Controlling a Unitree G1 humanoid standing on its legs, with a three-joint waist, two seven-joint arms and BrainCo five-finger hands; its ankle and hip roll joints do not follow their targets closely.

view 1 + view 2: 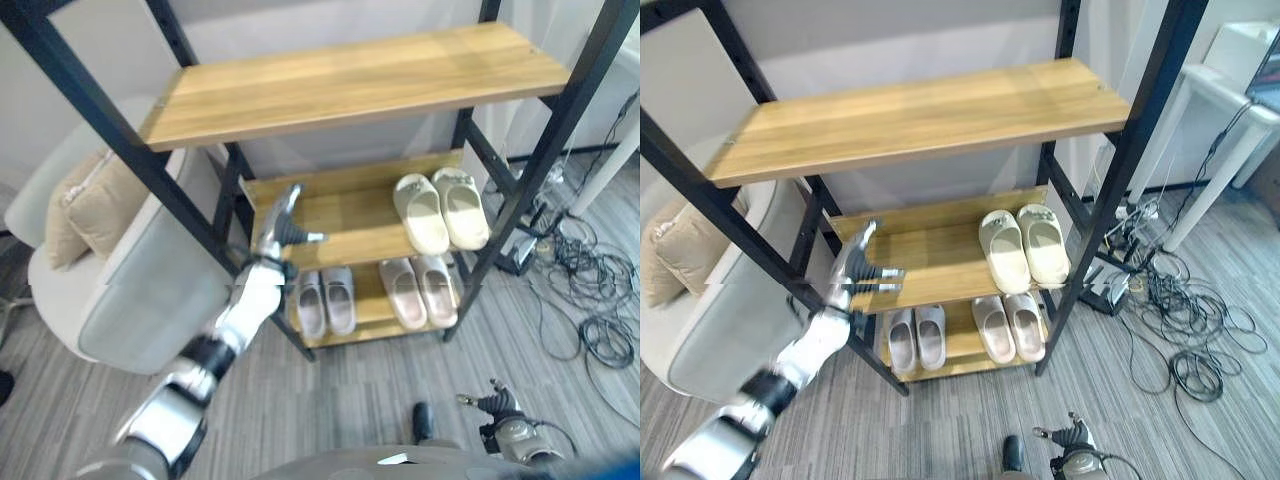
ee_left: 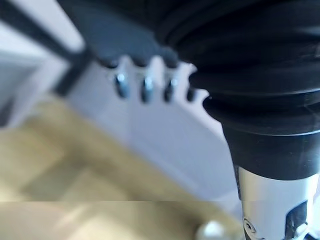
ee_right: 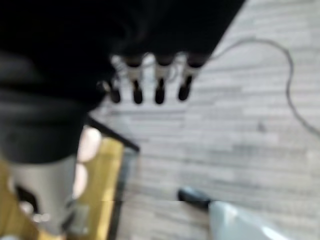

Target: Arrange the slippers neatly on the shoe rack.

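- My left hand point(image 1: 855, 268) hung open and empty at the shoe rack's point(image 1: 940, 265) nine o'clock; slippers point(image 1: 1023, 248) lay at three o'clock.
- I judged a careless reach could strike the post.
- My right hand point(image 1: 497, 405) hung low, fingers relaxed.

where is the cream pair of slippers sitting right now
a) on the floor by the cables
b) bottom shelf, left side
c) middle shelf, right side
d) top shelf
c: the cream slippers lie side by side on the right part of the middle shelf, above the two pairs on the bottom shelf.
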